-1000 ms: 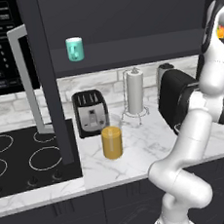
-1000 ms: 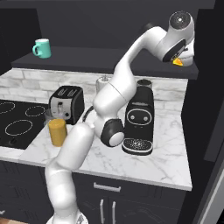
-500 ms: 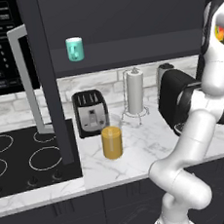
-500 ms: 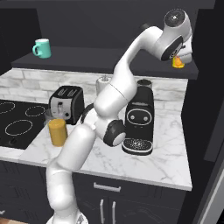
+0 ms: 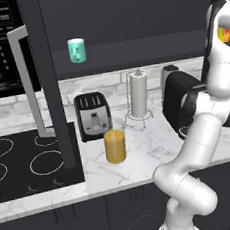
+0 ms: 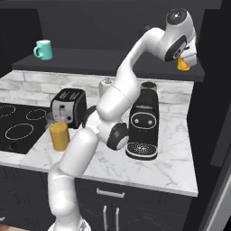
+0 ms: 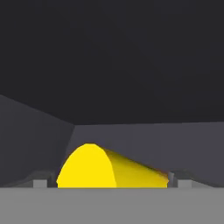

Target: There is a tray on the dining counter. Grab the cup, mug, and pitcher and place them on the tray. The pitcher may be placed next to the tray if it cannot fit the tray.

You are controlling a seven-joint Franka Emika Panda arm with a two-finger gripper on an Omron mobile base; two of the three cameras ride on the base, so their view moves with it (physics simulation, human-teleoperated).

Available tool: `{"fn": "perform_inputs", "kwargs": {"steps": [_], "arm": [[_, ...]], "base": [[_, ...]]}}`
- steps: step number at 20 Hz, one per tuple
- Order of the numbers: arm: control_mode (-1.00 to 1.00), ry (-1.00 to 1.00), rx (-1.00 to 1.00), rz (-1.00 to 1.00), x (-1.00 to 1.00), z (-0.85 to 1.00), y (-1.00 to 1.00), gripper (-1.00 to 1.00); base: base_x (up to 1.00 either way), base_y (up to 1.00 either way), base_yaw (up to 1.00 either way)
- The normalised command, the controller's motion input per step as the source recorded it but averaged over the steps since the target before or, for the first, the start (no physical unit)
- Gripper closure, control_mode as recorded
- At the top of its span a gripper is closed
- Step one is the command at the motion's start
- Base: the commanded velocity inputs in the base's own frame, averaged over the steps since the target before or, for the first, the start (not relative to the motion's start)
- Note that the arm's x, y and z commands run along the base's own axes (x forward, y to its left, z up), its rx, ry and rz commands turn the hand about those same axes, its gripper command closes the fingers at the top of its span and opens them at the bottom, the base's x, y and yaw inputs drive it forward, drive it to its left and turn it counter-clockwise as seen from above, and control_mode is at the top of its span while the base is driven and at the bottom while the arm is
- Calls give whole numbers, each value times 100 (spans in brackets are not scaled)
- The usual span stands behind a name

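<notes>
The yellow cup (image 6: 182, 65) with its red-orange mark is tilted at the dark upper shelf at the far right. My gripper (image 6: 186, 57) is raised to it. In the hand view the cup (image 7: 100, 168) lies close between the two finger tips (image 7: 40, 182); whether they touch it I cannot tell. The cup (image 5: 224, 33) peeks out from behind the hand in the left base view. The teal mug (image 5: 76, 50) (image 6: 43, 49) stands on the same shelf further left. The amber pitcher (image 5: 115, 146) (image 6: 59, 136) stands on the marble counter in front of the toaster. The tray is out of view.
A black toaster (image 5: 93, 116), a paper-towel roll (image 5: 138, 93) and a black coffee machine (image 6: 143, 131) stand on the counter. A cooktop (image 5: 21, 162) lies at the left. A dark upright panel (image 5: 50, 78) rises beside the toaster. A dark wall closes the shelf at the right.
The hand has edged a little along the shelf. Whether its jaws touch the cup I cannot tell. The cup has shifted and turned; the mug and pitcher have not moved.
</notes>
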Motion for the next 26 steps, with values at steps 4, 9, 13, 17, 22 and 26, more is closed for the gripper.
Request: {"fn": "perform_inputs", "kwargs": {"steps": [4, 9, 13, 17, 22, 26], "arm": [[-100, 23, 0, 0, -11, 0, 0, -100], [-100, 19, 0, 0, -4, 0, 0, -100], [-100, 13, 0, 0, 0, 0, 7, 100], [-100, 3, 0, 0, 0, 0, 3, 100], [-100, 0, 0, 0, 0, 0, 0, 100], [-100, 0, 0, 0, -16, -10, 0, 100]], "base": [[0, 0, 0], [0, 0, 0], [0, 0, 0], [0, 0, 0], [0, 0, 0], [0, 0, 0]]}}
